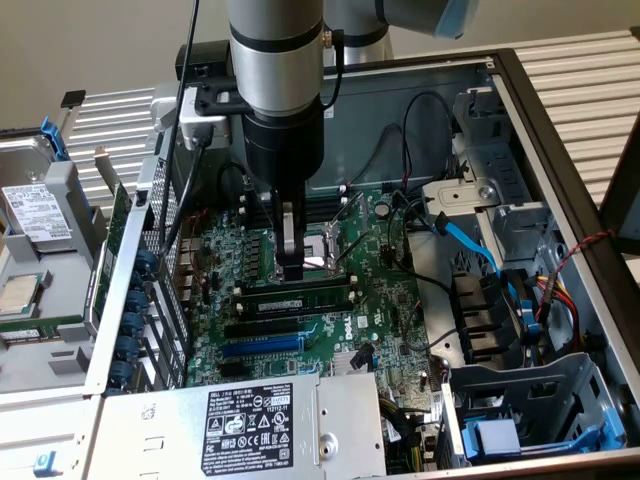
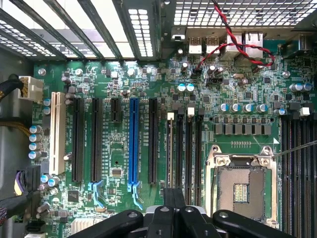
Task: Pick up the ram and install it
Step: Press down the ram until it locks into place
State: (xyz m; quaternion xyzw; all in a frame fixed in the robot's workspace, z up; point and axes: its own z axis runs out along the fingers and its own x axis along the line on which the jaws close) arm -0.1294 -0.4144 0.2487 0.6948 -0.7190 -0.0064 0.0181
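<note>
Exterior view: pincer (image 1: 291, 268) hangs over the CPU socket (image 1: 322, 250), fingers nearly together, apparently clear of the ram (image 1: 300, 299) seated in a slot just beside the socket.

Gripper (image 1: 291, 272) fingertips perhaps hiding ram (image 1: 300, 298)

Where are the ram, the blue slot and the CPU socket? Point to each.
ram (image 1: 320, 297), exterior view, its chip row.
blue slot (image 2: 133, 144), wrist view, mid-length.
CPU socket (image 2: 241, 191), wrist view, its centre.
</note>
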